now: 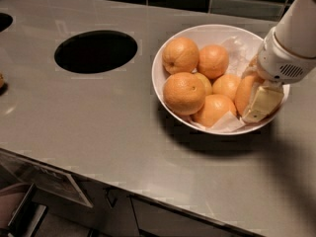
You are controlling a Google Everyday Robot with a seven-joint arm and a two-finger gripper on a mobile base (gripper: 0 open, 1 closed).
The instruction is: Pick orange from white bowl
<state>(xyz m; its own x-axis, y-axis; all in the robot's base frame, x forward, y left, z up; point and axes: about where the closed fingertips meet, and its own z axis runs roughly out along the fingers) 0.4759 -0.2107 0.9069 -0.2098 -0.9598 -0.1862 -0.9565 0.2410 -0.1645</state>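
Hand (259, 102) was down inside the white bowl (207, 29), at the bowl's right rim, with the white arm casing (289, 48) above that rim. It sat pressed against a smaller orange on the right side of the bowl (243, 94). Can't tell how far open the hand was, or whether it had hold of anything; the casing hid most of it.

The orange (183, 93) lay at the bowl's front-left, on top of the pile, well clear of the hand and untouched.

Bowl contents: seven oranges in all.
- Two large dimpled ones at the bowl's back: back-left orange (180, 55) and back-centre orange (213, 60).
- Smoother, brighter ones: a small orange in the bowl's middle (203, 81), another just right of middle (227, 85), and one at the front (213, 110).
- Crumpled white paper lining (237, 48) showed at the bowl's back right and front edge.

The bowl stood on the grey worktop (98, 132). A round hole in the worktop (96, 51) lay left of the bowl, apart from it.
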